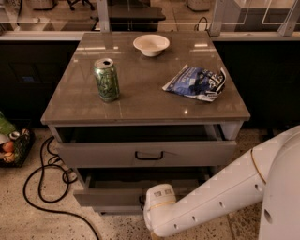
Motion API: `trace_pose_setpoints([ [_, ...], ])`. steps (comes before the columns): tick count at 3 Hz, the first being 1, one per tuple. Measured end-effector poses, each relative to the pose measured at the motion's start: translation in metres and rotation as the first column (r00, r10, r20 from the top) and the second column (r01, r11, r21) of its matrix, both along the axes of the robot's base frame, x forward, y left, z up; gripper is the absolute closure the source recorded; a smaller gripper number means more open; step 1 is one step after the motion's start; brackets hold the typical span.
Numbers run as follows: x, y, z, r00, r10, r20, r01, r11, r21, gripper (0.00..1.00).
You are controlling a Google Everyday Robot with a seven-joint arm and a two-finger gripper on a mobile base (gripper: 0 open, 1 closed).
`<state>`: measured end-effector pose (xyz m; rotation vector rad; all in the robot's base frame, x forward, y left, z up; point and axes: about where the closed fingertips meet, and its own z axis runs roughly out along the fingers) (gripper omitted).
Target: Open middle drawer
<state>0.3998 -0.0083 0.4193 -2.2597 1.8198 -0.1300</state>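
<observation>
A green soda can (pixel 106 79), white bowl (pixel 151 44) and blue-and-white snack bag (pixel 196 83) stand on the glossy grey-brown cabinet top (pixel 140 101), while the white arm (pixel 220 197) has its gripper (pixel 142 202) bottom centre of the frame at the grey middle drawer (pixel 108 197), above speckled beige floor (pixel 14 220).

can (pixel 106 79), bowl (pixel 151 44), blue bag (pixel 196 83) on tabletop (pixel 140 101)

Office, swivel-chair base (pixel 78 3), floor cable (pixel 24 186)
</observation>
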Motion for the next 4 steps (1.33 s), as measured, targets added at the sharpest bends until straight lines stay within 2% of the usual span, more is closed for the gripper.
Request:
trace_pose_setpoints([
  [3, -0.0014, -0.0002, -0.0015, 1.0000, 0.001, -0.004, -0.001, 1.000, -0.001, 0.97],
  [4, -0.0016, -0.0002, -0.0017, 1.0000, 0.002, -0.004, -0.002, 1.000, -0.001, 1.00],
])
